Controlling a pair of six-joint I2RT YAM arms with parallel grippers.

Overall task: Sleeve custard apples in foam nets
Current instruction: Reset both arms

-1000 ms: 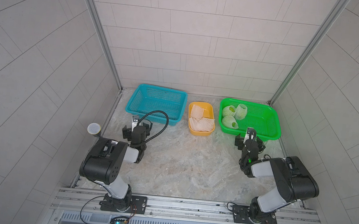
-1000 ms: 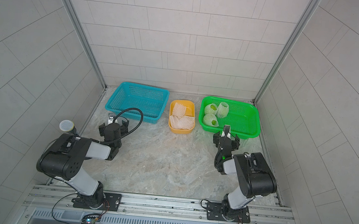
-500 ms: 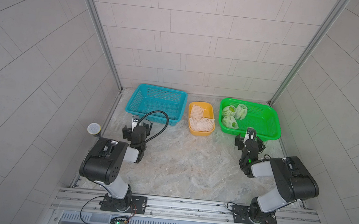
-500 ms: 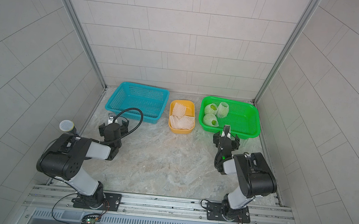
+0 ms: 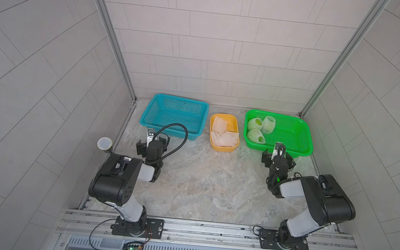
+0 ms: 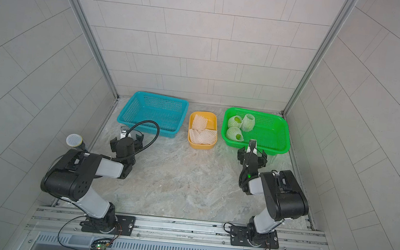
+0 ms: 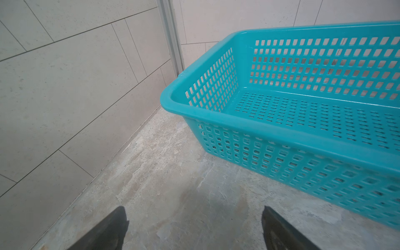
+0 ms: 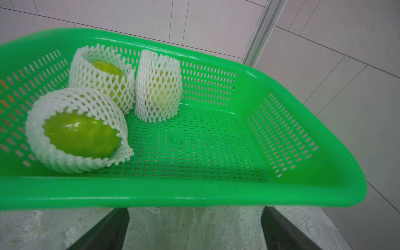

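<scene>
I see the blue basket (image 5: 174, 115) at the back left of the bench (image 5: 200, 181), and the green basket (image 5: 290, 136) at the back right holding three custard apples (image 8: 82, 135), each in a foam net (image 8: 158, 86). The yellow tub (image 5: 231, 123) between them holds spare nets (image 5: 224, 138). My left gripper (image 7: 193, 208) and right gripper (image 8: 194, 211) stand wide.

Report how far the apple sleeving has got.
Done: all three apples wear nets in the green basket. In hand: nothing; left claw and right claw are open and empty. Left: no bare apple shows; the blue basket is empty, spare nets lie in the yellow tub.
</scene>
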